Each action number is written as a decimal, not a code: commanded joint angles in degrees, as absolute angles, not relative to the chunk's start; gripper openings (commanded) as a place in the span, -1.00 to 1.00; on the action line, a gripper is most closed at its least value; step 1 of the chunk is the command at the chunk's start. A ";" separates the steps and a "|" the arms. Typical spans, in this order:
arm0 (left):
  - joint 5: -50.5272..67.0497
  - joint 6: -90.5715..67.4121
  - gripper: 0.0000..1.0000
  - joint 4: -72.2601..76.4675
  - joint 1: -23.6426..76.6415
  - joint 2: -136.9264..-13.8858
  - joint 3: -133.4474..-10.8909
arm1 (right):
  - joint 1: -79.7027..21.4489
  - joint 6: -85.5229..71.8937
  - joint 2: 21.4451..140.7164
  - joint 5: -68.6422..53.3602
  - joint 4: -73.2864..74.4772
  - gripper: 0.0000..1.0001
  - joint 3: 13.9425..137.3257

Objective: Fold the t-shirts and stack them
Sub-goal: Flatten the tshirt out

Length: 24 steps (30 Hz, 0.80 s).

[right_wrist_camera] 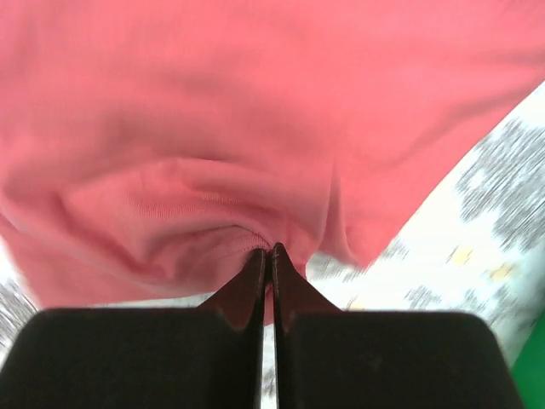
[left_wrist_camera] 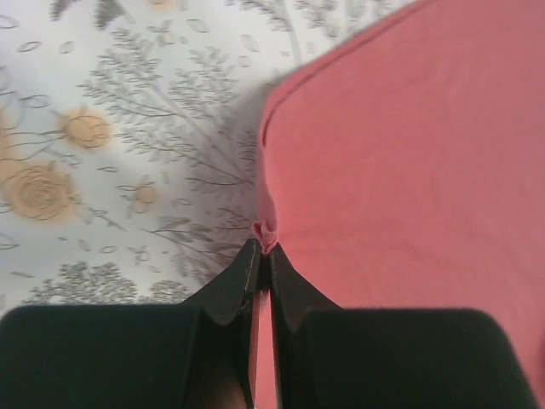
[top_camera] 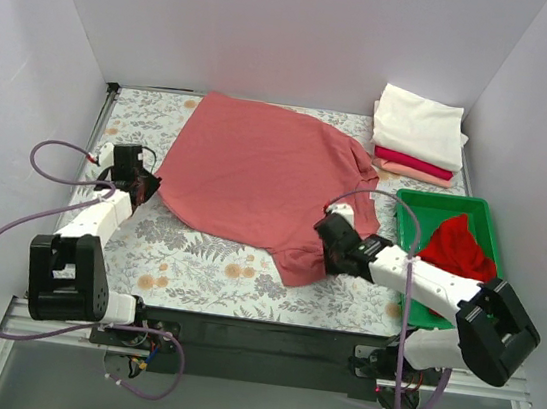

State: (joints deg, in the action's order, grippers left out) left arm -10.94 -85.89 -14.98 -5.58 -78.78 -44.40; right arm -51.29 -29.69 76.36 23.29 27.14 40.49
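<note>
A dusty salmon-red t-shirt (top_camera: 257, 177) lies spread across the floral table. My left gripper (top_camera: 145, 186) is shut on its left edge; the left wrist view shows the pinched fold of the shirt (left_wrist_camera: 400, 153) at my left gripper's tips (left_wrist_camera: 265, 245). My right gripper (top_camera: 329, 255) is shut on the shirt's near right part and lifts bunched cloth (right_wrist_camera: 213, 153) at my right gripper's tips (right_wrist_camera: 267, 252). Folded white (top_camera: 420, 125), crimson (top_camera: 415, 164) and peach (top_camera: 414, 174) shirts are stacked at the back right. A bright red shirt (top_camera: 456, 249) lies crumpled in the green tray (top_camera: 417, 205).
The green tray stands at the right, close to my right arm. White walls enclose the table on three sides. Floral tablecloth (top_camera: 195, 265) shows bare in front of the shirt and at the far left.
</note>
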 commanded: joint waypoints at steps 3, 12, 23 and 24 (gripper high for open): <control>-7.20 -86.67 -1.00 -6.33 -5.98 -73.57 -44.90 | -35.80 -15.57 74.70 17.85 11.53 -0.97 51.39; -3.69 -75.86 -1.00 -4.14 -5.98 -69.00 -53.43 | -26.90 -8.62 74.54 17.40 9.58 -0.97 64.59; -0.52 -73.31 -1.00 -17.20 -6.06 -67.59 -79.87 | -25.49 1.56 65.22 21.00 9.32 -0.97 79.09; -1.05 -73.04 -1.00 -18.44 -5.98 -67.41 -84.16 | -25.58 2.02 63.47 21.44 9.49 -0.97 81.19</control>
